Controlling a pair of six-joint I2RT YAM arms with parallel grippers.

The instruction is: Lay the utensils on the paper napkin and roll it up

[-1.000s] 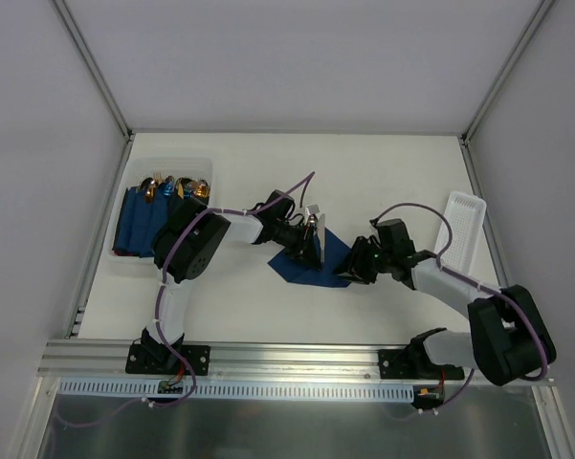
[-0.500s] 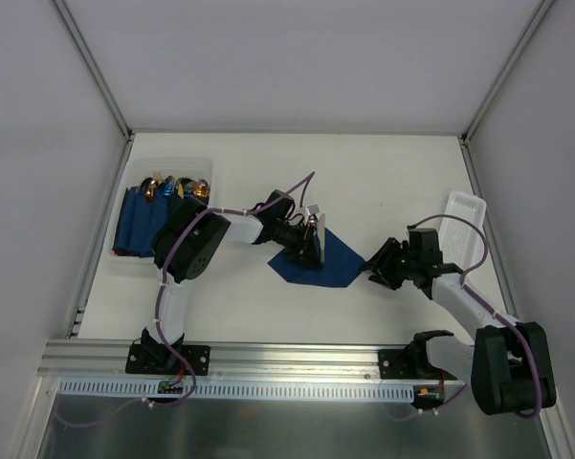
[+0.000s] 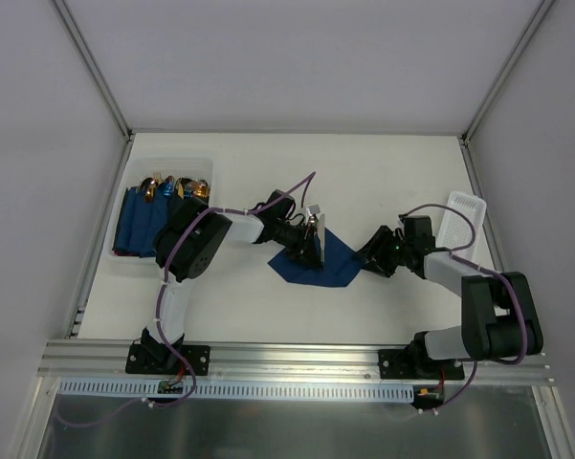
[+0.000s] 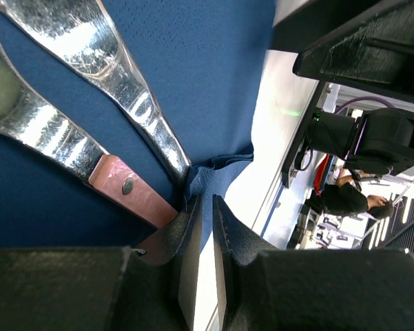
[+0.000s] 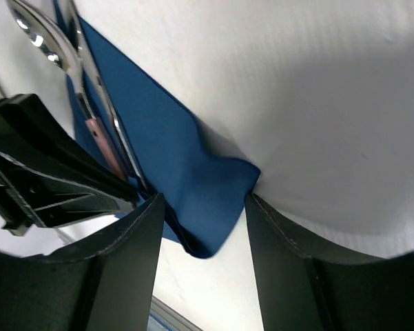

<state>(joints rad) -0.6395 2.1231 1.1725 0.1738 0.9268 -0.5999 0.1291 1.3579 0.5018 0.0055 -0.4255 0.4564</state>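
With my left gripper [image 4: 201,207] pinched on the thin navy-blue paper napkin [image 5: 193,165], my right gripper [image 5: 203,203] gapes astride its corner, probably limp and tearable, best nipped there gently.

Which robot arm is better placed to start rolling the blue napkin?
Probably the right. Its open right gripper straddles a corner of the dark blue paper napkin, while the left gripper is pinched shut on it beside the silver metal utensils.

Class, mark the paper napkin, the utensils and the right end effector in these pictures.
paper napkin [image 3: 335,263], top view, bare right half
utensils [image 4: 131,100], left wrist view, a silver handle
right end effector [image 5: 203,201], right wrist view, midway between fingertips
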